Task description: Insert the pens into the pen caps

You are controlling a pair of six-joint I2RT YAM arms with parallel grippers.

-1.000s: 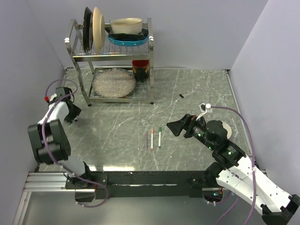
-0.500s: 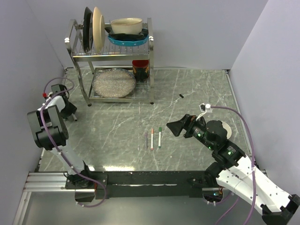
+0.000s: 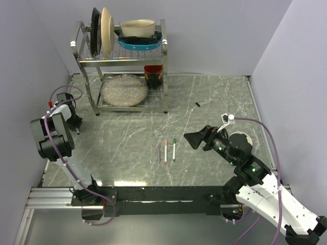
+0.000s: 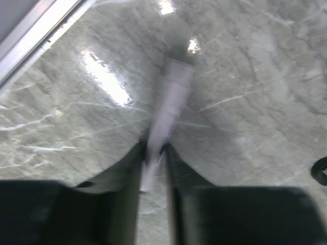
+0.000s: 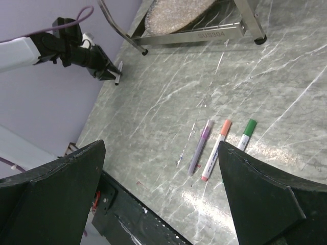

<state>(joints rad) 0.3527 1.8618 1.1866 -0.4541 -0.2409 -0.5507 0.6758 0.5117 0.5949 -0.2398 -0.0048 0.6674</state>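
Pen (image 4: pixel 172 94), slim and pale, pinched in the left claw (image 4: pixel 152 151) — the right claw (image 5: pixel 161 148) gapes wide.

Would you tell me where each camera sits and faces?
Top external: high behind the bases, looking down on table, rack, left arm, right arm.
Left wrist: close above the table; left gripper pinches a whitish pen.
Right wrist: looks across three pens; open right gripper frames it.
Top and right wrist share the pens and left gripper.

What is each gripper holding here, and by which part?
Left gripper pinches a whitish pen near one end; right gripper is open, holding nothing.
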